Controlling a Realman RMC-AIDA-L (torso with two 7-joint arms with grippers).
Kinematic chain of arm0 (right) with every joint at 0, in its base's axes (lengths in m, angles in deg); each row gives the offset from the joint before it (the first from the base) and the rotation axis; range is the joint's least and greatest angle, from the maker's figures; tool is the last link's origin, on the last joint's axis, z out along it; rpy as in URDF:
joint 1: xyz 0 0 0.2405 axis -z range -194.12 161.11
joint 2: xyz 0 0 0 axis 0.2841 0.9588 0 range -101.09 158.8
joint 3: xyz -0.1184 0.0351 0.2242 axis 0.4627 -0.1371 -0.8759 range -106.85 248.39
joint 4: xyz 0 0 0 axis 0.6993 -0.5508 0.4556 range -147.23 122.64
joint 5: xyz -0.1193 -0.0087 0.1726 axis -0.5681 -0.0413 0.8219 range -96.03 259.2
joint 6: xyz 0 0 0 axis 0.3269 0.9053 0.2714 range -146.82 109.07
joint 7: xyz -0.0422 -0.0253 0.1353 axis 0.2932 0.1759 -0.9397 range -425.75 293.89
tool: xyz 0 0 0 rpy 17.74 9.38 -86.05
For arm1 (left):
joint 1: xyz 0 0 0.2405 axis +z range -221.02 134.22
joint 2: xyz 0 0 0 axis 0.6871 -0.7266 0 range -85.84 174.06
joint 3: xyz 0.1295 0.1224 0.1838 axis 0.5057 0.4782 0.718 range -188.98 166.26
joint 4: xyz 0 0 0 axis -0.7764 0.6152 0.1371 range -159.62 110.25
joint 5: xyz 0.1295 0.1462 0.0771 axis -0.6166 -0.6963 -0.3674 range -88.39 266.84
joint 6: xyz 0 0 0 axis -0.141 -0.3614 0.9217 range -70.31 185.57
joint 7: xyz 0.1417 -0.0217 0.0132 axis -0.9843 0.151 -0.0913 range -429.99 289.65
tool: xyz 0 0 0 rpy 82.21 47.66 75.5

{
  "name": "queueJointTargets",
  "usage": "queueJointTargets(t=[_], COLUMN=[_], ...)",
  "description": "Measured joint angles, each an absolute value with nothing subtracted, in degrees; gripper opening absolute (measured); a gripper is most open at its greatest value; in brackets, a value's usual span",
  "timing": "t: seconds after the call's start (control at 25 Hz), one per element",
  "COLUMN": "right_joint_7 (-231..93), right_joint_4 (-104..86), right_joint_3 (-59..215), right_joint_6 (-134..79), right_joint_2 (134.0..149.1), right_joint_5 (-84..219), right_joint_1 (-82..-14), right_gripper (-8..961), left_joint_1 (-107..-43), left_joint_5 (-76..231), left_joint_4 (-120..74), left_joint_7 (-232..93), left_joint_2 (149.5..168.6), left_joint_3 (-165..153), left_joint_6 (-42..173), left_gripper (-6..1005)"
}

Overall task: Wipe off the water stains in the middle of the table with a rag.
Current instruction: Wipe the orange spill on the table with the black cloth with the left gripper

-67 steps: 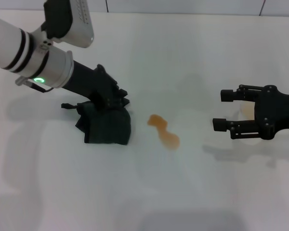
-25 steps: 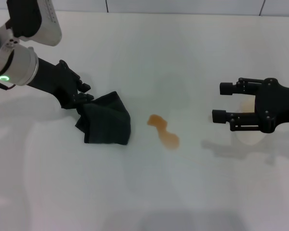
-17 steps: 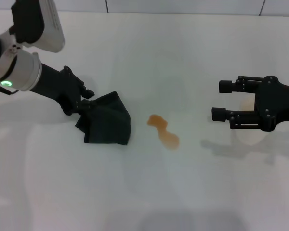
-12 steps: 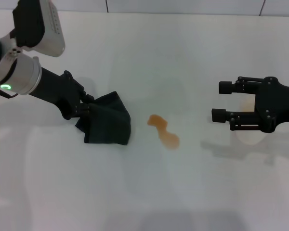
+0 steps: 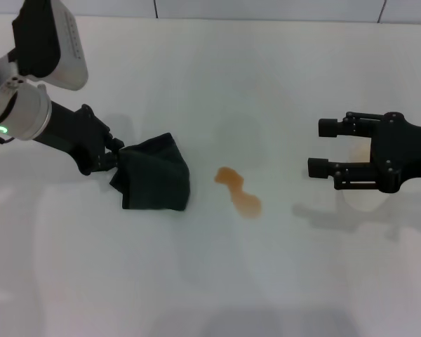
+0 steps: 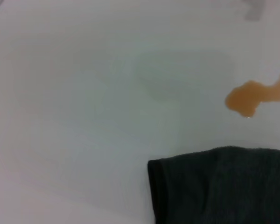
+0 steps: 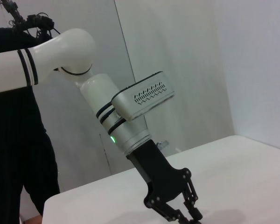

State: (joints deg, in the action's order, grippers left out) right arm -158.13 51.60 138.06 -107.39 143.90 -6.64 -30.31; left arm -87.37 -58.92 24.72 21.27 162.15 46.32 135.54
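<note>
Left hand [image 5: 111, 159] now closed on the rag [image 5: 154, 182], at its left edge.

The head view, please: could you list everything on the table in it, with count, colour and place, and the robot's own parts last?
Table: one, white, fills the view.
Water stains: one two-lobed puddle, orange-brown, middle of the table, apart from the rag.
Rag: one, dark green-black, crumpled, to the robot's left of the puddle.
Pale round object: one, whitish, mostly hidden beneath the right gripper; cannot tell what it is.
Left gripper: one, black, at the rag's left edge.
Right gripper: one, black, open, hovering at the robot's right, pointing toward the puddle.
</note>
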Motion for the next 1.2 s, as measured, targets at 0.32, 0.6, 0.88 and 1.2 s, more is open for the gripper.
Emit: queueJointTargets(t=[0.32,0.6,0.88,1.2], right_joint_7=[-158.1,-158.2,-158.2,-158.7], right_joint_4=[51.9,52.0,52.0,52.0], right_joint_3=[138.1,138.2,138.1,138.1], right_joint_6=[-107.4,-107.3,-107.2,-107.2], right_joint_2=[143.9,143.9,143.99,143.99], right_joint_5=[-6.6,-6.6,-6.7,-6.7], right_joint_1=[-30.4,-30.4,-30.5,-30.6], right_gripper=[766,766,766,766], left_joint_1=[-88.6,-89.0,-89.3,-89.8], left_joint_5=[-58.7,-57.8,-57.7,-56.9], left_joint_4=[24.6,22.8,20.7,18.8], left_joint_7=[19.5,18.4,17.7,16.7], left_joint_2=[162.65,163.15,163.09,163.16], left_joint_3=[46.4,48.2,49.3,49.4], left_joint_6=[134.7,133.4,130.8,129.5], left_gripper=[203,193,183,171])
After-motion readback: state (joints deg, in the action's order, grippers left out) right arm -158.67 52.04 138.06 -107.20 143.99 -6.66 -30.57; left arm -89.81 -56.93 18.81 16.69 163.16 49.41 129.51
